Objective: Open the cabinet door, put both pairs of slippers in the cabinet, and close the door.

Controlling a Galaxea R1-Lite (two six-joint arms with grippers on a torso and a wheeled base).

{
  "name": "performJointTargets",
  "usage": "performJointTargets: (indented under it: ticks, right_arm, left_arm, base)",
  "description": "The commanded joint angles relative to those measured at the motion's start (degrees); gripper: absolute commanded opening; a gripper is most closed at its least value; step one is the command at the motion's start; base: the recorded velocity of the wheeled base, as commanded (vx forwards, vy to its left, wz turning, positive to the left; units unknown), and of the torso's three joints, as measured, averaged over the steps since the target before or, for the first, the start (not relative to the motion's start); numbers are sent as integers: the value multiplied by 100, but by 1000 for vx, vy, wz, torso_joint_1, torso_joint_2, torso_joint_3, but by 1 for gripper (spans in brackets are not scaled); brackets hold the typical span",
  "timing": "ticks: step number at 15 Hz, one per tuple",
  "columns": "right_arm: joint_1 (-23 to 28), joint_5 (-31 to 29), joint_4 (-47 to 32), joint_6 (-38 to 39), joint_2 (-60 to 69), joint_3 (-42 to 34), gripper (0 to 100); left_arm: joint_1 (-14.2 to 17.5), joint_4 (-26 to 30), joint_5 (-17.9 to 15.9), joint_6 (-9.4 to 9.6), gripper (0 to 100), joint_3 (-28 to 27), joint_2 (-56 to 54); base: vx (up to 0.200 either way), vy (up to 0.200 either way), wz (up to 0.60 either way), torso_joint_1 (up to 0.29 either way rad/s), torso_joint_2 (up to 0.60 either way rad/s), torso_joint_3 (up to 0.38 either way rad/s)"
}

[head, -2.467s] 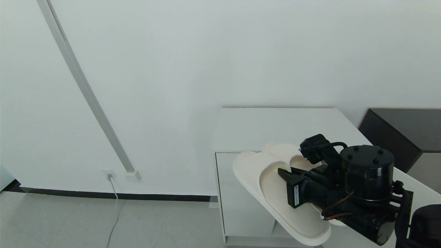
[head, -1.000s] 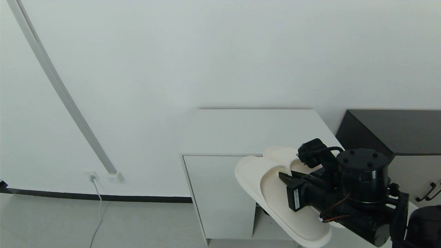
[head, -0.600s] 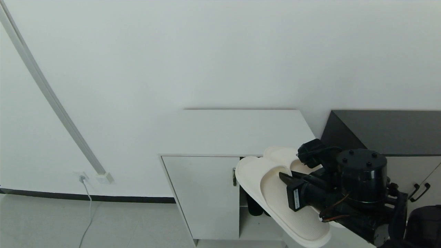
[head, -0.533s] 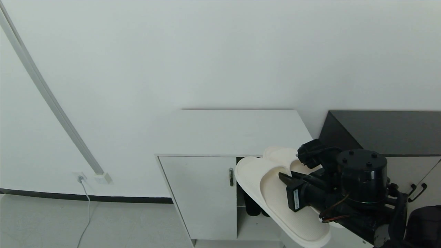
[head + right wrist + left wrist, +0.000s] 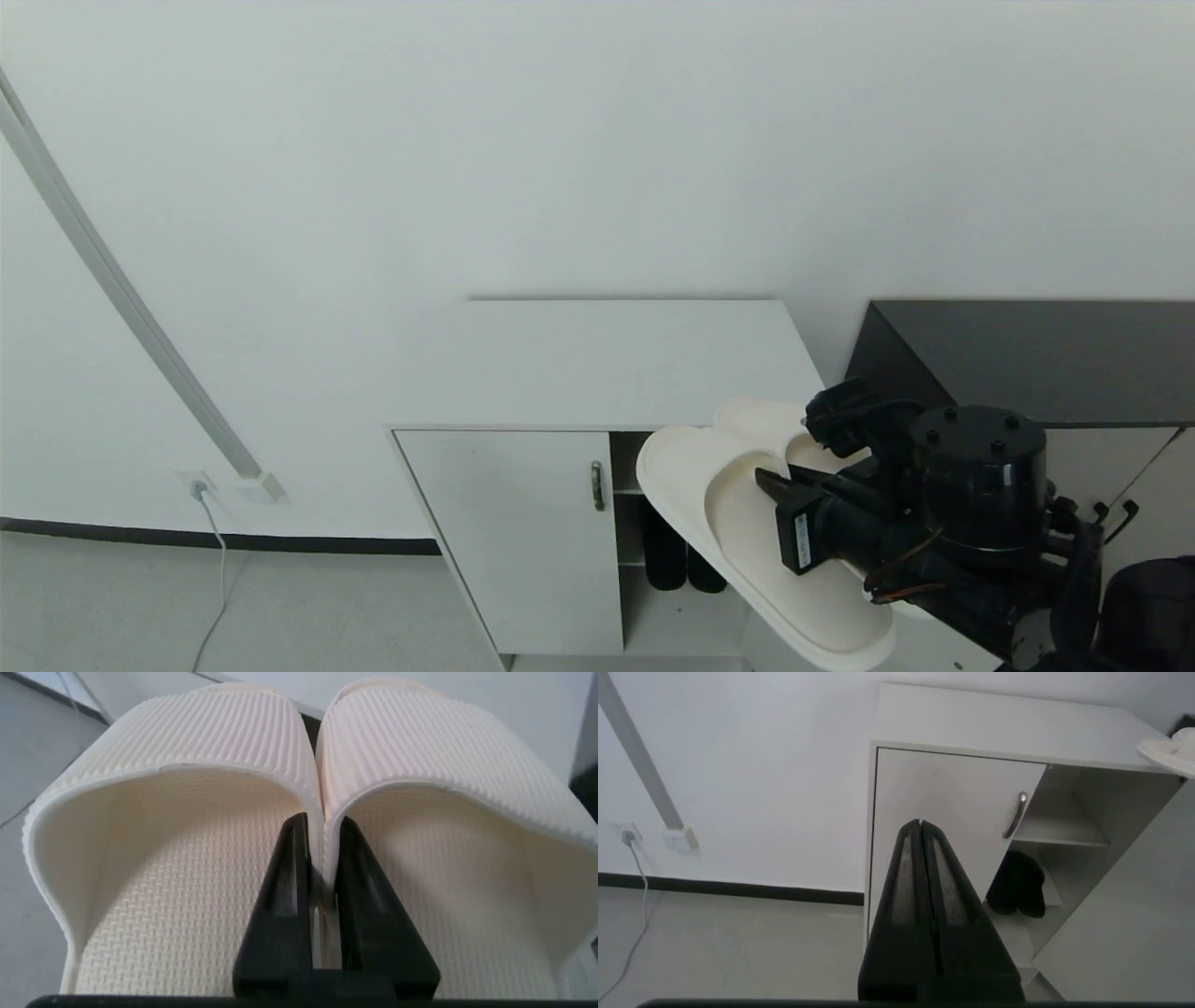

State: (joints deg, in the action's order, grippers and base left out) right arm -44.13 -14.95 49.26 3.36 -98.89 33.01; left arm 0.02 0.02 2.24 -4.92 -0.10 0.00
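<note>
The left claw (image 5: 920, 826) hung closed on nothing, pointed at the cabinet (image 5: 597, 364). It was judged free for the door afterwards.

The left door (image 5: 513, 532) stood shut, its handle (image 5: 597, 485) at the inner edge. The right door (image 5: 1139, 905) stood open and exposed the right compartment.

Compartment contents: 1 dark pair (image 5: 677, 560), judged to be the first slippers, lay on the middle level, ends sticking out over its front edge. 1 shelf (image 5: 1064, 833) ran above it.

The right claw (image 5: 770, 481) was clamped on the inner walls of the 2 cream slippers (image 5: 738, 523), held side by side, toes forward and tilted, in front of the opening and outside it.

Step in hand, as judged: place the cream pair inside.
1. Lower the arm to the chosen level.
2. Level the soles.
3. Enter toes first, between the shut door's edge and the open door.
4. Keep the clamp until both soles rest on the surface. Only the 2 inner walls were pinched, so either slipper could slide out.
5. Stay off the dark pair.
</note>
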Motion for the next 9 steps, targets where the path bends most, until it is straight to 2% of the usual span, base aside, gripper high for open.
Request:
performJointTargets:
  ticks: [1,9]
  right_arm:
    - [10,0,22,6,-7,-32,0]
    - [10,0,101,-73,-69,-67,0]
  left_arm:
    - [6,-2,4,-17,0,1,0]
    - [6,-2,13,-17,0,1,0]
  base:
    - [0,0,0,0,0,0]
    - [0,0,0,0,0,0]
